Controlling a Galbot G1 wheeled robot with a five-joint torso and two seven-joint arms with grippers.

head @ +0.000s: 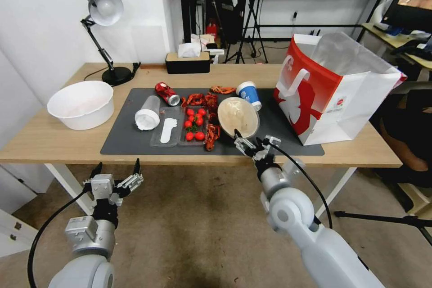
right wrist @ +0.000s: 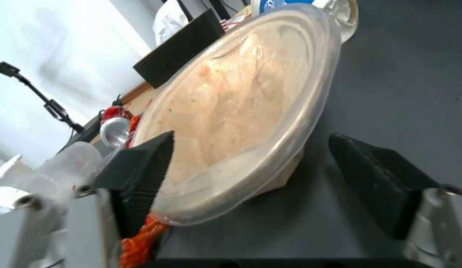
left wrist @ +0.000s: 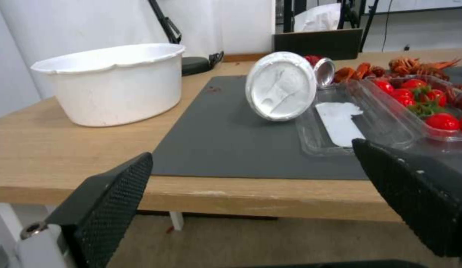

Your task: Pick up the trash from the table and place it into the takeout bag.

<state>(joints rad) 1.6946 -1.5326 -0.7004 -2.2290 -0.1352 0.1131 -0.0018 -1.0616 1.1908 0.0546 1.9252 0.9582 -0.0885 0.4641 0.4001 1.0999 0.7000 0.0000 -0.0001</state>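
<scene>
On the dark grey mat (head: 126, 144) of the table (head: 45, 139) lies the trash. It includes a crushed red can (head: 167, 93), a clear plastic cup (head: 147, 113) on its side, a blue-and-white paper cup (head: 249, 93) and a tilted beige bowl (head: 238, 116) under a clear lid. My right gripper (head: 252, 140) is open at the bowl's (right wrist: 241, 108) near rim, one finger (right wrist: 141, 167) in front of the lid, the other (right wrist: 375, 175) over the mat. The left gripper (head: 118, 165) hangs open below the table's front edge, facing the cup (left wrist: 281, 86). The takeout bag (head: 333, 90) stands open at the right.
A white basin (head: 81, 104) sits at the left, with a desk lamp (head: 104, 9) and a black tissue box (head: 187, 62) behind. A clear tray of tomatoes (head: 194, 123) and red crayfish shells (head: 211, 137) lie mid-mat. A chair (head: 405, 130) stands right of the table.
</scene>
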